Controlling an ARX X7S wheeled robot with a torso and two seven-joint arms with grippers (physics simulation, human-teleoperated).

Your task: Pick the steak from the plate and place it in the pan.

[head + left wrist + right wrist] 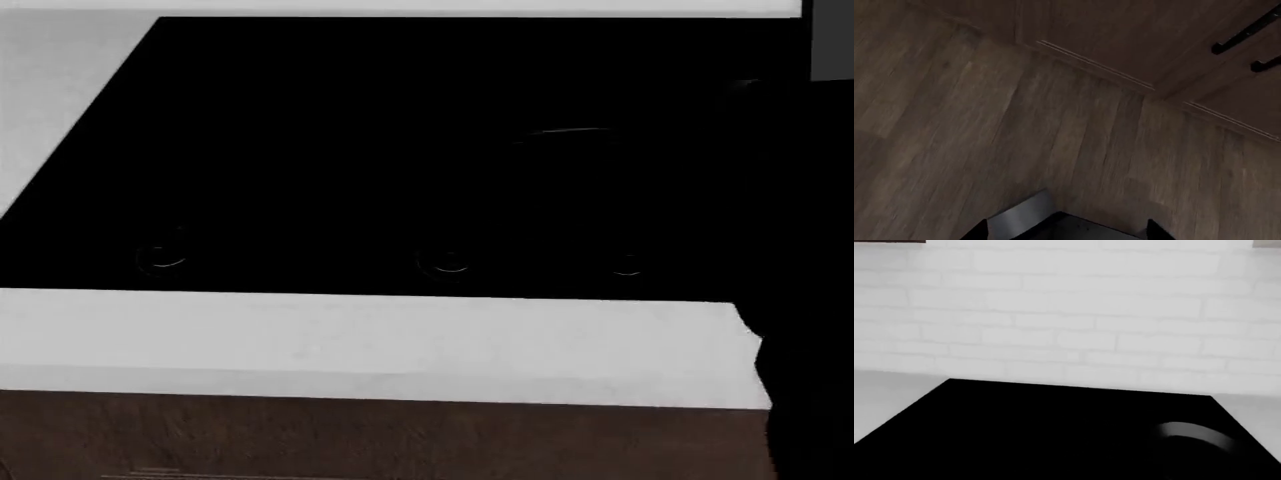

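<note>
The steak and the plate are out of view in all three views. The pan does not stand out from the black cooktop [400, 150]. Only a faint curved grey glint [567, 130] shows on the cooktop's right part, and a similar grey arc [1194, 432] shows in the right wrist view. My left gripper [1067, 231] hangs low over a wooden floor, its two dark fingertips [977, 231] wide apart with nothing between them. My right arm [807, 300] is a dark mass at the head view's right edge. Its gripper is lost against the black.
A white counter [374, 345] runs along the cooktop's front, with a dark wood cabinet front [374, 440] below. A white brick wall [1067, 315] stands behind the cooktop. Cabinet doors with black handles [1244, 35] stand near my left gripper, and the wooden floor [1021, 217] lies beneath it.
</note>
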